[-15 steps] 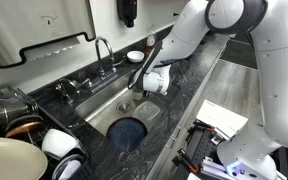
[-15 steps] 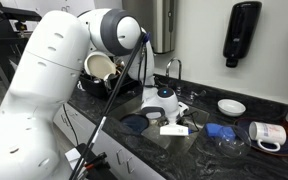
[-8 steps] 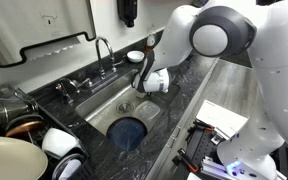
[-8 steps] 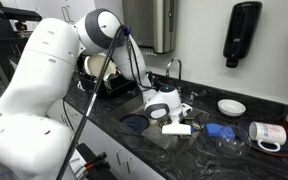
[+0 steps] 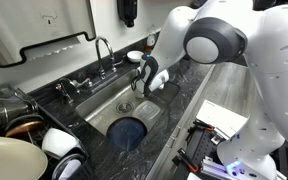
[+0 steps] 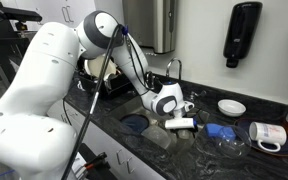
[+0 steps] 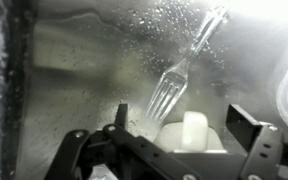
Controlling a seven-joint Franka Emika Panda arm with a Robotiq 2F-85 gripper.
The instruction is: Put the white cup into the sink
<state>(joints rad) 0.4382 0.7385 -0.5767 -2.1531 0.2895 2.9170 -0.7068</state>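
In the wrist view the white cup [image 7: 189,135] lies on the floor of the steel sink [image 7: 74,70], just below a clear plastic fork [image 7: 174,85]. My gripper [image 7: 184,118] is open. Its two dark fingers stand on either side of the cup, with a gap showing on each side. In both exterior views the gripper [image 5: 142,86] [image 6: 180,122] reaches down into the end of the sink [image 5: 104,102] [image 6: 144,108] away from the faucet. The cup is mostly hidden there behind the hand.
A blue dish [image 5: 129,132] [image 6: 134,123] lies in the sink by the drain. The chrome faucet [image 5: 102,48] [image 6: 172,68] stands at the back rim. A white bowl [image 6: 231,106], a mug [image 6: 267,133] and stacked dishes [image 5: 24,135] sit on the dark counter.
The jaws have gone from shut on the cup to wide open, and the cup now lies free between them. The hand has turned a little over the sink.
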